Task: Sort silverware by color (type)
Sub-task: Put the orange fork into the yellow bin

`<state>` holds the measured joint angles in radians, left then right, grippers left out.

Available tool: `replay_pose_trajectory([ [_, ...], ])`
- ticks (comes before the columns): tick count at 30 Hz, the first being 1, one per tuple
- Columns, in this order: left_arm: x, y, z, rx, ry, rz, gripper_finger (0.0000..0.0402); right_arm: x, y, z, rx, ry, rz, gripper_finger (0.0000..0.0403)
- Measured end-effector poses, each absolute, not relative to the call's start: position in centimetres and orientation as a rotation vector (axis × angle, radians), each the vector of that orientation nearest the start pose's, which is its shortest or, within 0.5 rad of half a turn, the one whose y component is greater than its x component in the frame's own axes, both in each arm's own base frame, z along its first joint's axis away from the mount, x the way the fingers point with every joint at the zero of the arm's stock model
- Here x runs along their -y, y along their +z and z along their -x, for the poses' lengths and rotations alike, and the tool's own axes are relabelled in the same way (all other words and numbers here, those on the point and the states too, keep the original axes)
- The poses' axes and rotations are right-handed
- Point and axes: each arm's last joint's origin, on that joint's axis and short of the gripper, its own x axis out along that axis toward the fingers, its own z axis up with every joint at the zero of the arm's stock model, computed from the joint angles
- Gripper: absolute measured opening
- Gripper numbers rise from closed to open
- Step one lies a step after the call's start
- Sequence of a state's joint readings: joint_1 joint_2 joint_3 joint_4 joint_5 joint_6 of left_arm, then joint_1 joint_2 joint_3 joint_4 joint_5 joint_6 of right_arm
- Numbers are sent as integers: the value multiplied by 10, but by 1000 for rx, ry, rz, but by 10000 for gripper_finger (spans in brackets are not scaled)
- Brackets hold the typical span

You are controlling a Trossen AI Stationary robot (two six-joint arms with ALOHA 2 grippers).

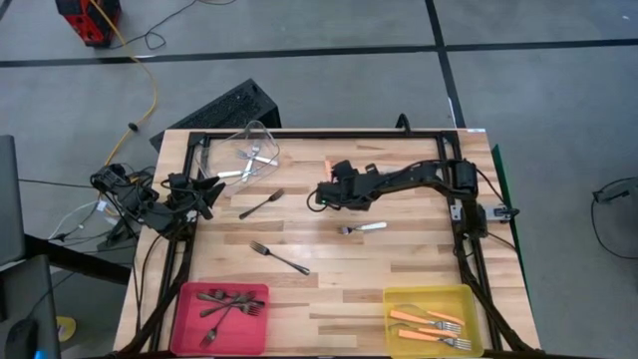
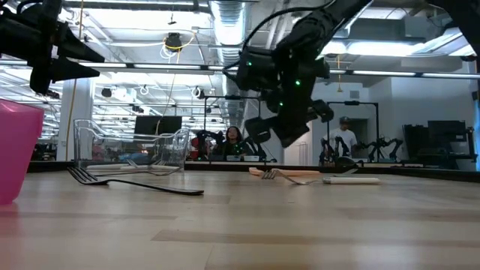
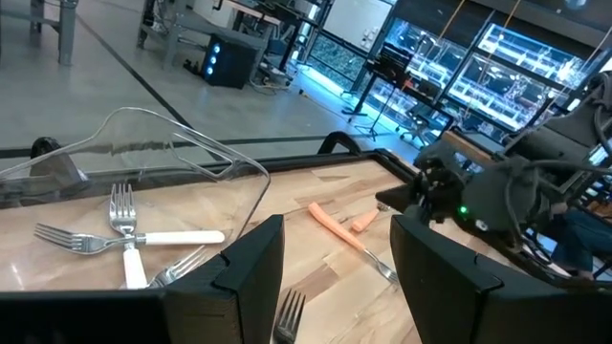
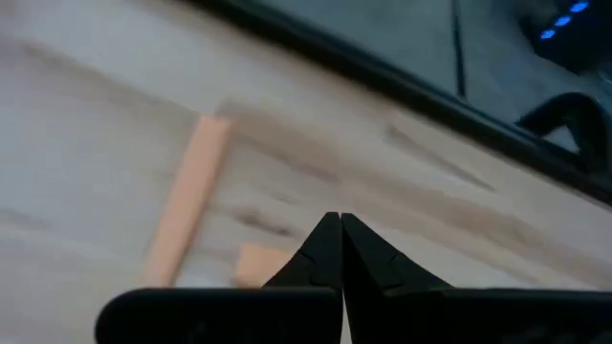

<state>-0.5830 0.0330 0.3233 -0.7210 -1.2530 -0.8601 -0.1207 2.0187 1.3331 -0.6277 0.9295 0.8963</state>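
High view: the pink bin [image 1: 189, 299] at lower left holds several dark forks [image 1: 227, 302], the yellow bin [image 1: 395, 300] at lower right holds orange-handled forks [image 1: 431, 329], and the clear bin [image 1: 261, 135] at upper left holds a few silver forks [image 1: 249, 160]. Loose on the table [image 1: 399, 264] lie two dark forks [image 1: 279, 258] left of centre, a silver fork [image 1: 361, 228] at centre, and an orange-handled fork [image 1: 328, 166] beside the right gripper [image 1: 327, 191], whose fingers are pressed together, seemingly empty. The left gripper [image 1: 207, 194] waits at the table's left edge, fingers apart.
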Motion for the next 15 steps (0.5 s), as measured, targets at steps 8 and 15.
replay_pose_trajectory([
  [8,1,208,-51,33,714,475,178,75,137,-363,-745,-1408,-203,16],
  [15,1,208,-51,38,721,474,178,78,126,-357,-721,-1413,-224,16],
])
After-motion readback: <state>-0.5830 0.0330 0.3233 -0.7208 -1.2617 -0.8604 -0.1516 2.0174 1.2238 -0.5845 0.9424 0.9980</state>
